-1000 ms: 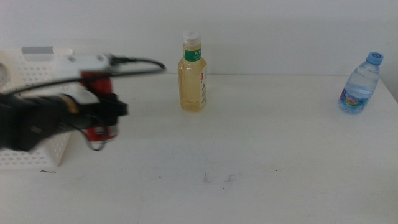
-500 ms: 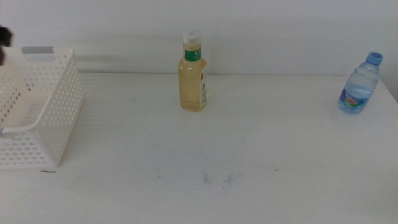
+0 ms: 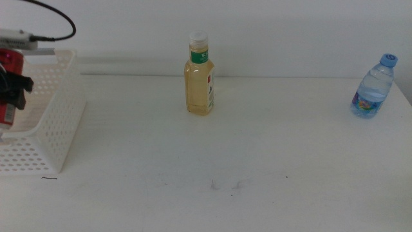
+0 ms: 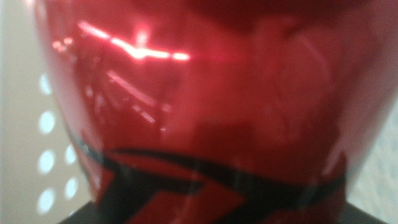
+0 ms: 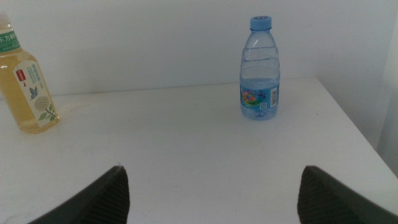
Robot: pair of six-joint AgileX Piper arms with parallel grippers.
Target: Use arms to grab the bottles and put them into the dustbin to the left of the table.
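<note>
1. The left gripper (image 3: 11, 96) sits at the far left edge of the middle view, over the white basket (image 3: 61, 122), with a black cable arching above it.
2. Its dark jaws are clamped on the red can (image 3: 9, 90), which hangs partly inside the basket and does not appear to rest on anything.
3. In the left wrist view the red can (image 4: 205, 106) fills nearly the whole picture, blurred and glossy, with a black band across its lower part; round holes of the basket wall (image 4: 46, 158) show beside it.
4. The basket stands on the left side of the white table (image 3: 257, 161), its perforated side facing the middle of the table.
5. The bottle of yellow liquid (image 3: 199, 77) stands upright near the back of the table, about at its centre, well apart from the basket.
6. The small water bottle (image 3: 372, 87) with a blue cap stands near the table's back right corner.
7. The right gripper (image 5: 211, 193) is out of the middle view; its wrist view shows its two jaws spread wide and empty, low over the table.
8. That same view shows the water bottle (image 5: 260, 71) upright ahead of the jaws and the yellow bottle (image 5: 25, 84) off to one side.
</note>
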